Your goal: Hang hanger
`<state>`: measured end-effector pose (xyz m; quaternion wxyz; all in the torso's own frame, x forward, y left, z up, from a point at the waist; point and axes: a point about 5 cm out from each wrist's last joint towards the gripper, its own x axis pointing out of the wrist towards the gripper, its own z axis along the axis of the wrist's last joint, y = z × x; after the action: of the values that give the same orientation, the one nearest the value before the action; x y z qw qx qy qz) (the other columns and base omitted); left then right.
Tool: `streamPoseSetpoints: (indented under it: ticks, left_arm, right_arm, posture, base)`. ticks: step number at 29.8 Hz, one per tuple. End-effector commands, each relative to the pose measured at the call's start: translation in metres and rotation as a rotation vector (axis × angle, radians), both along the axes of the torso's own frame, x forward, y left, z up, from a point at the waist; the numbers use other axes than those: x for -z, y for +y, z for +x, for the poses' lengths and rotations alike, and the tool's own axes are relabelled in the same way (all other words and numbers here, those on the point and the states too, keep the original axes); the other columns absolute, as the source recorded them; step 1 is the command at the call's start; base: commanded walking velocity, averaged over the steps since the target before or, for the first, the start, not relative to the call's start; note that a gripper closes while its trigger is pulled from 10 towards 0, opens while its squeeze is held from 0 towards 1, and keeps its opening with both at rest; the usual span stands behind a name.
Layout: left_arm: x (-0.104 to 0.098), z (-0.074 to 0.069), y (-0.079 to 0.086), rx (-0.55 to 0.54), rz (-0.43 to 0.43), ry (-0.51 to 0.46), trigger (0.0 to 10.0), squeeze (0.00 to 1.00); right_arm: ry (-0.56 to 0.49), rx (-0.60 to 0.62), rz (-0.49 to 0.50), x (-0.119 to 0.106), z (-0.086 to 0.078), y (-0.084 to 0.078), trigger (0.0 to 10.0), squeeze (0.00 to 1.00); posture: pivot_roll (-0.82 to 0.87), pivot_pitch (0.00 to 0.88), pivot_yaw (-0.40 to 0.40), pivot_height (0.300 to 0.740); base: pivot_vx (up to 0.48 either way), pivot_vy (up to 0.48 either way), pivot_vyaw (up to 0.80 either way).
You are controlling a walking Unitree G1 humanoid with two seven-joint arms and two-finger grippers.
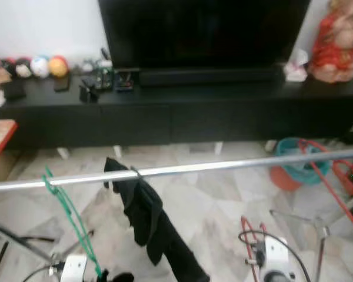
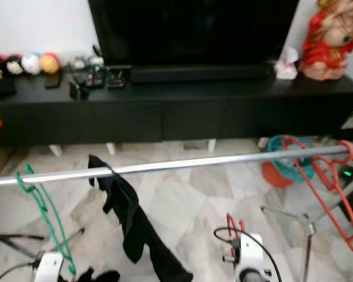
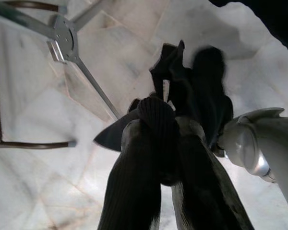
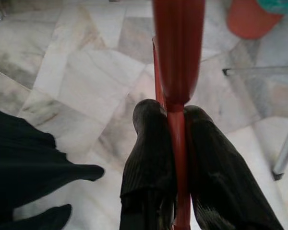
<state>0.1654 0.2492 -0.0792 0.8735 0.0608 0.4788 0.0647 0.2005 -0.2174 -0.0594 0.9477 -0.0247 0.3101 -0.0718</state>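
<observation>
A silver rail (image 1: 223, 167) crosses the scene at chest height. A green hanger (image 1: 67, 211) hooks over its left part, and its lower end reaches down beside my left wrist. My left gripper (image 3: 158, 112) is shut; black cloth (image 3: 201, 91) lies just past its tips, and I cannot tell whether it is pinched. A black garment (image 1: 142, 205) drapes from the rail's middle. My right gripper (image 4: 170, 109) is shut on a red hanger (image 4: 177, 48), held low below the rail (image 2: 234, 226). Another red hanger (image 2: 326, 179) hangs at the rail's right end.
A long black TV console (image 1: 182, 111) with a dark TV (image 1: 200, 29) stands behind the rail, with coloured balls (image 1: 44, 66) at its left and a red figurine (image 1: 335, 41) at its right. A teal and orange basket (image 1: 294, 161) and rack legs (image 1: 317, 232) stand on the marble floor.
</observation>
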Motion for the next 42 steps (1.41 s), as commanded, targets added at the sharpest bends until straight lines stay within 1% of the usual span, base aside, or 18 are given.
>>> streamPoseSetpoints:
  ticks: [1,5,6,8,9,11,12,13,15,16,18,19,23,26,31,34,39,42]
  left_arm:
    - [0.002,-0.006,0.002,0.009,0.009,0.022,10.0,0.00]
    - [0.002,-0.005,0.001,0.010,0.010,0.021,10.0,0.00]
    - [0.002,-0.006,0.001,0.011,0.010,0.021,10.0,0.00]
    - [0.002,-0.006,0.001,0.010,0.011,0.021,10.0,0.00]
    - [0.002,-0.006,0.001,0.010,0.011,0.020,10.0,0.00]
    - [0.002,-0.006,0.001,0.009,0.011,0.020,10.0,0.00]
    - [0.003,-0.007,0.001,0.010,0.013,0.021,10.0,0.00]
    - [0.003,-0.007,0.001,0.010,0.013,0.021,10.0,0.00]
    - [0.002,-0.007,0.002,0.011,0.017,0.022,10.0,0.00]
    - [0.002,-0.007,0.002,0.011,0.017,0.022,10.0,0.00]
    - [0.002,-0.006,0.001,0.013,0.018,0.020,10.0,0.00]
    - [0.002,-0.006,0.001,0.013,0.018,0.020,10.0,0.00]
    - [0.003,-0.006,0.001,0.017,0.016,0.023,10.0,0.00]
    - [0.002,-0.005,0.001,0.019,0.020,0.021,10.0,0.00]
    - [0.002,-0.005,0.001,0.022,0.021,0.023,10.0,0.00]
    - [0.002,-0.004,0.000,0.025,0.021,0.024,10.0,0.00]
    - [0.003,-0.005,-0.001,0.041,0.024,0.029,10.0,0.00]
    - [0.003,-0.007,-0.001,0.040,0.027,0.033,10.0,0.00]
  right_arm:
    - [-0.034,-0.012,-0.022,-0.004,0.004,-0.001,10.0,0.00]
    - [-0.104,-0.036,-0.048,-0.013,0.016,0.001,10.0,0.00]
    - [-0.137,-0.052,-0.066,-0.018,0.020,0.002,10.0,0.00]
    - [-0.163,-0.065,-0.080,-0.021,0.023,0.003,10.0,0.00]
    - [-0.198,-0.087,-0.100,-0.025,0.027,0.005,10.0,0.00]
    - [-0.220,-0.102,-0.112,-0.028,0.030,0.006,10.0,0.00]
    - [-0.255,-0.111,-0.127,-0.033,0.034,0.006,10.0,0.00]
    - [-0.255,-0.111,-0.127,-0.033,0.034,0.006,10.0,0.00]
    - [-0.314,-0.122,-0.150,-0.042,0.041,0.007,10.0,0.00]
    - [-0.314,-0.122,-0.150,-0.042,0.041,0.007,10.0,0.00]
    - [-0.367,-0.141,-0.183,-0.051,0.049,0.008,10.0,0.00]
    - [-0.367,-0.141,-0.183,-0.051,0.049,0.008,10.0,0.00]
    - [-0.422,-0.170,-0.205,-0.061,0.060,0.011,10.0,0.00]
    - [-0.480,-0.179,-0.224,-0.074,0.071,0.011,10.0,0.00]
    - [-0.493,-0.207,-0.248,-0.079,0.077,0.012,10.0,0.00]
    - [-0.501,-0.194,-0.241,-0.082,0.080,0.012,10.0,0.00]
    - [-0.549,-0.158,-0.245,-0.091,0.087,0.011,10.0,0.00]
    - [-0.568,-0.157,-0.249,-0.093,0.087,0.012,10.0,0.00]
  posture:
    - [0.00,0.000,0.026,0.740]
    - [-0.01,0.000,0.029,0.740]
    - [-0.01,0.000,0.029,0.740]
    - [-0.01,0.000,0.030,0.740]
    - [-0.01,0.000,0.030,0.740]
    - [-0.01,0.000,0.032,0.740]
    - [-0.01,0.000,0.033,0.740]
    - [-0.01,0.000,0.033,0.740]
    - [-0.01,0.000,0.035,0.740]
    - [-0.01,0.000,0.035,0.740]
    - [-0.01,0.003,0.036,0.740]
    - [-0.01,0.003,0.036,0.740]
    - [-0.01,0.006,0.037,0.740]
    - [-0.01,0.007,0.039,0.740]
    - [-0.01,0.008,0.042,0.740]
    - [-0.01,0.008,0.042,0.740]
    - [0.00,0.008,0.044,0.740]
    - [0.00,0.008,0.044,0.740]
  base:
    - [0.000,0.000,0.00]
    - [0.000,0.000,0.00]
    - [0.000,0.000,0.00]
    - [0.000,0.000,0.00]
    - [0.000,0.000,0.00]
    - [0.000,0.000,0.00]
    - [0.000,0.000,0.00]
    - [0.000,0.000,0.00]
    - [0.000,0.000,0.00]
    - [0.000,0.000,0.00]
    - [0.000,0.000,0.00]
    - [0.000,0.000,0.00]
    - [0.000,0.000,0.00]
    - [0.000,0.000,0.00]
    - [0.000,0.000,0.00]
    - [0.000,0.000,0.00]
    - [0.000,0.000,0.00]
    - [0.000,0.000,0.00]
